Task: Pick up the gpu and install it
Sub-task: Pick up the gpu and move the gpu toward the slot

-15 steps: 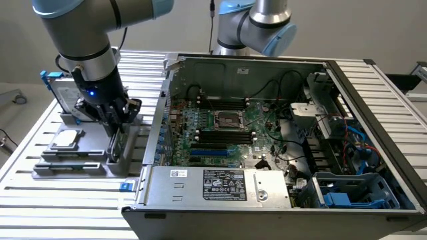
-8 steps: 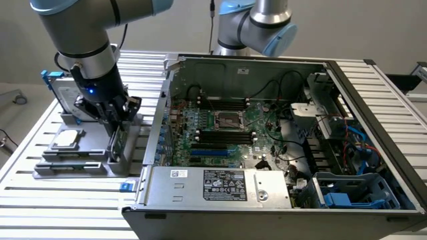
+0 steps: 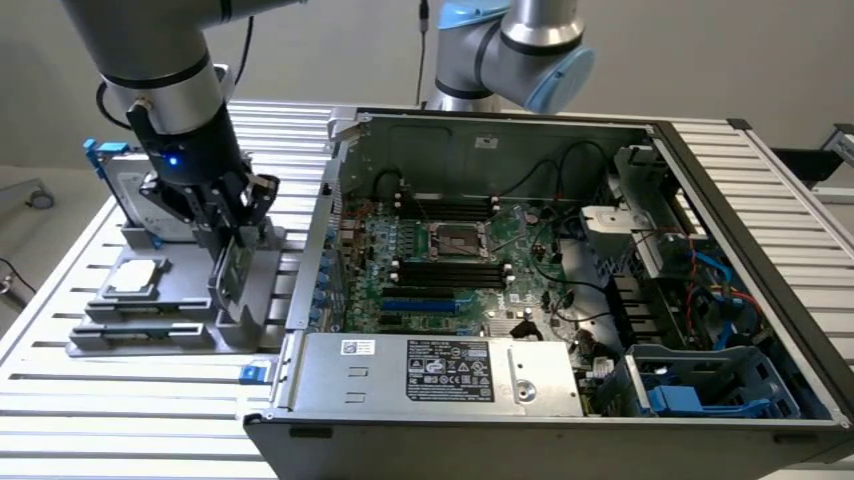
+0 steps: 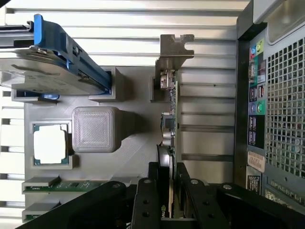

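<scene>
Claw (image 4: 167, 168) pinched on gpu (image 4: 170, 107) top edge, card upright in holder (image 4: 136, 138) — light, stiff, fragile board. Best gripped flat across both faces near edge — gentle squeeze, no twisting.

End effector (image 3: 230, 238) clamps upright gpu (image 3: 234, 277) at gray fixture (image 3: 158, 336)

Plain pale wall (image 3: 334, 50) behind; slatted metal table (image 3: 120, 400); greyish floor (image 3: 27, 230), perhaps concrete; soft even light.
</scene>
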`<action>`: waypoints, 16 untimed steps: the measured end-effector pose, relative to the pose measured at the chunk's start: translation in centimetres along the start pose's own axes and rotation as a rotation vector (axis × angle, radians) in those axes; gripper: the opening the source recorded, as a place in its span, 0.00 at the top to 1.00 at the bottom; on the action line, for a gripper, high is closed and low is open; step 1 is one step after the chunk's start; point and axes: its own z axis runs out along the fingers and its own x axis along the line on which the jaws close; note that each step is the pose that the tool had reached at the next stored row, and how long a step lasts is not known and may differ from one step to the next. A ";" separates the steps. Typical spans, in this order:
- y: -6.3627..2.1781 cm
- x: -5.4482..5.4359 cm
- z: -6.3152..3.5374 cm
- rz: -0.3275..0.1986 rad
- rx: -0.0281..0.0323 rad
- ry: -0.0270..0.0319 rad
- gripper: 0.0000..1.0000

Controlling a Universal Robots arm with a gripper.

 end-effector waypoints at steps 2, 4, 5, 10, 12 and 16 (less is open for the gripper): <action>0.08 0.0 -0.79 0.000 -0.0016 -0.0001 0.74; 0.17 0.1 -1.69 0.000 -0.0023 0.0001 0.74; 0.21 0.1 -2.13 0.000 -0.0025 0.0000 0.74; 0.35 0.1 -4.41 0.000 -0.0027 -0.0001 0.74; 0.40 0.1 -5.32 0.000 -0.0025 0.0001 0.74; 0.45 -0.3 -7.17 0.000 -0.0027 -0.0001 0.74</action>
